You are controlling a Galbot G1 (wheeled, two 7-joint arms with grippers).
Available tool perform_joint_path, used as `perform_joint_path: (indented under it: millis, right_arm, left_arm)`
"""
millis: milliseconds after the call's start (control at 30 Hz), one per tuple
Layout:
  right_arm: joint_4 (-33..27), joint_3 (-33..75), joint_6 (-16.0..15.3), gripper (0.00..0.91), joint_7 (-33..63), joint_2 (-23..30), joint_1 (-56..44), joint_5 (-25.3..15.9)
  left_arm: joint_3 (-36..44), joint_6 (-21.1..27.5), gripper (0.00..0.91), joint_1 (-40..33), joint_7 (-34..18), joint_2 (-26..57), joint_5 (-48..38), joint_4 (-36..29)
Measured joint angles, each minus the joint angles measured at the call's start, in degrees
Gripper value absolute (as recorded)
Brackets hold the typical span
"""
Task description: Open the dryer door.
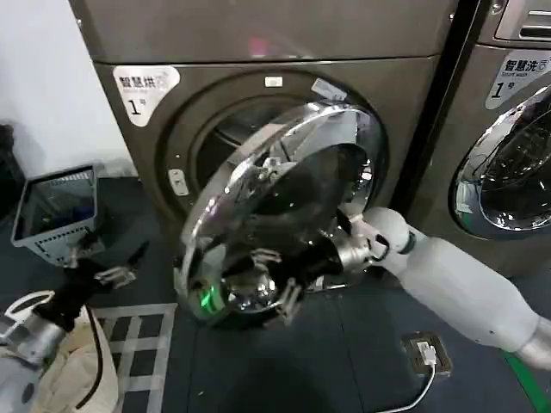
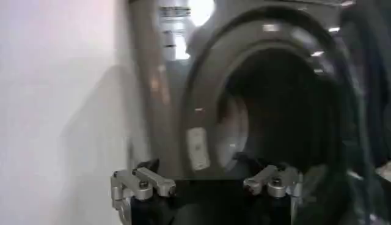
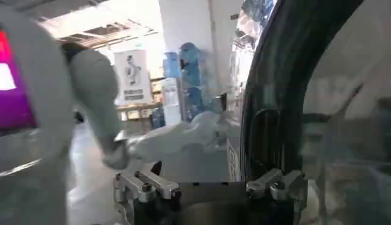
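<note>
The dryer door (image 1: 284, 206) stands swung out from the dryer (image 1: 258, 86), glass facing down-left; the right gripper (image 1: 331, 258), arm outstretched, reaches its rim, grip indiscernible; left gripper (image 1: 108, 267) spread, low

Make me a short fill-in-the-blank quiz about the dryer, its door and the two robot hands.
1. The dryer door stands ____, baring the drum opening.
2. The sticker on the dryer shows the number ____.
3. The ____ hand is at the door's lower rim.
4. The left hand waits near a grey ____.

Missing words: open; 1; right; basket

head view high, wrist views near dryer (image 1: 284, 103)
</note>
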Motion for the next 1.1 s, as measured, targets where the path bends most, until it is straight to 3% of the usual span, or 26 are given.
perform_joint_path:
  millis: [300,600,867,1100]
  right_arm:
    - [2.15,1.18,0.15,0.907,-6.51,-4.7,-2.1,-1.18]
    - [4.95,3.36,0.58,0.907,-6.82,-8.7,-4.94,-0.45]
    - [8.6,8.06,0.95,0.907,-6.82,-13.67,-9.67,-0.15]
    - [9.86,16.47,3.14,0.907,-6.81,-19.73,-17.19,0.9]
  left_arm:
    - [6.6,-3.99,0.907,-2.31,5.62,7.52,-0.46,1.08]
    - [13.67,-7.67,0.907,-5.99,8.4,15.22,3.6,1.14]
    - [20.85,-9.41,0.907,-9.89,9.34,17.41,6.79,0.89]
    - [28.15,-9.89,0.907,-15.52,9.35,16.94,8.21,0.65]
